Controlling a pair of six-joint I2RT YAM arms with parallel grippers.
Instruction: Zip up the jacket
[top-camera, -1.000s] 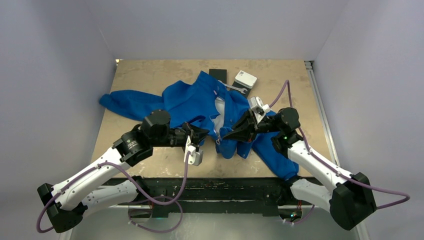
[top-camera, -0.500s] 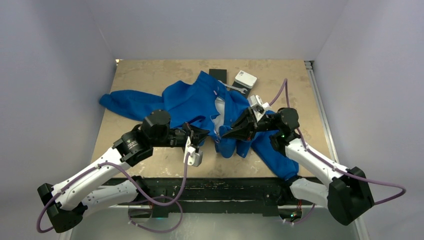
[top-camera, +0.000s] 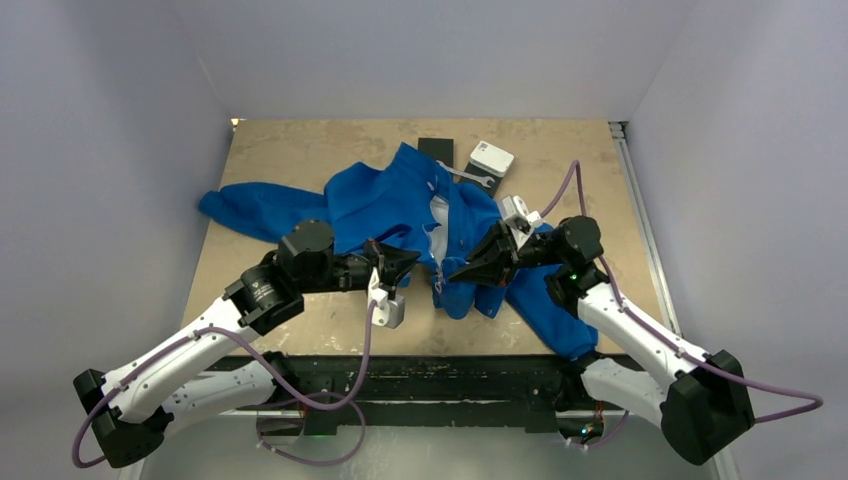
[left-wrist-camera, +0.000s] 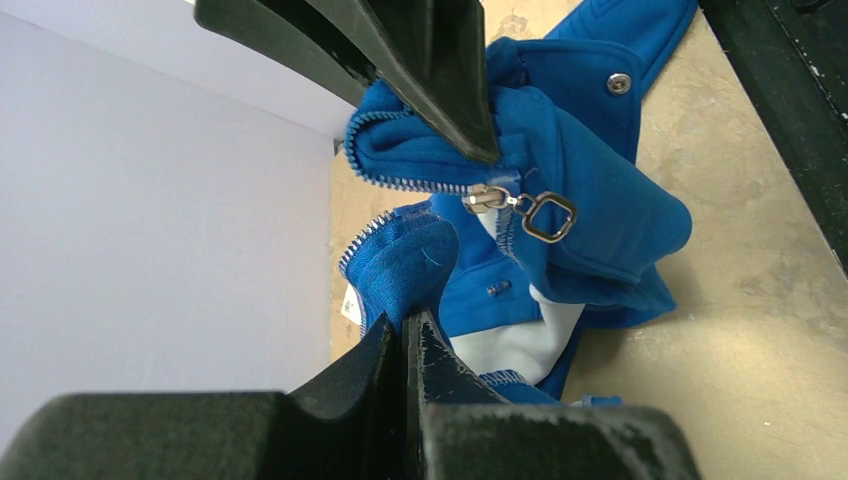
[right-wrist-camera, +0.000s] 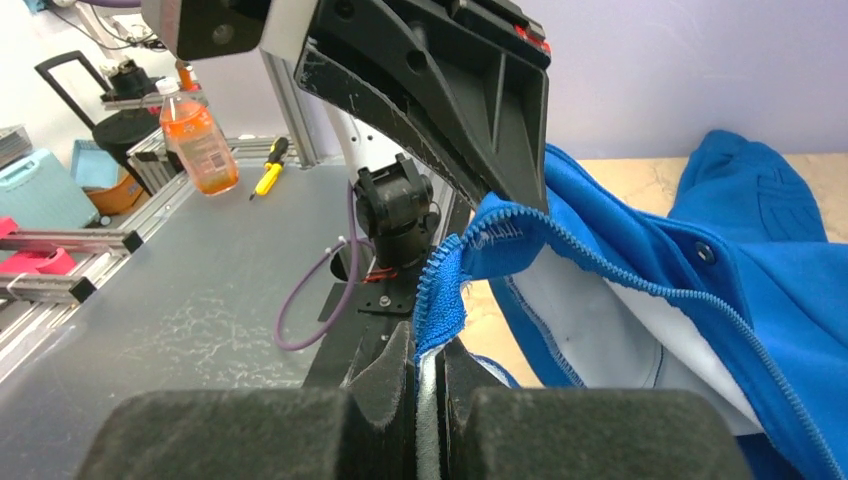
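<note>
The royal-blue jacket (top-camera: 375, 200) lies spread over the middle of the table, front open with the white lining showing. My left gripper (top-camera: 410, 262) is shut on one front edge near the hem. In the left wrist view its jaws (left-wrist-camera: 405, 318) pinch a blue fold with zipper teeth (left-wrist-camera: 400, 262). My right gripper (top-camera: 457, 272) is shut on the opposite front edge, and its jaws (right-wrist-camera: 430, 345) clamp the toothed edge (right-wrist-camera: 440, 285). The silvery zipper slider with its ring pull (left-wrist-camera: 520, 206) hangs on the edge held by the right gripper. The two edges are apart.
A white box (top-camera: 491, 158), a black plate (top-camera: 436, 148) and a wrench (top-camera: 468, 177) lie behind the jacket's collar. One sleeve (top-camera: 250, 208) reaches far left, another (top-camera: 555, 315) runs to the near right edge. A black rail (top-camera: 430, 372) borders the near side.
Both arms have shifted only slightly, lifting and nudging the hem edges. Both grips on the jacket are unchanged.
</note>
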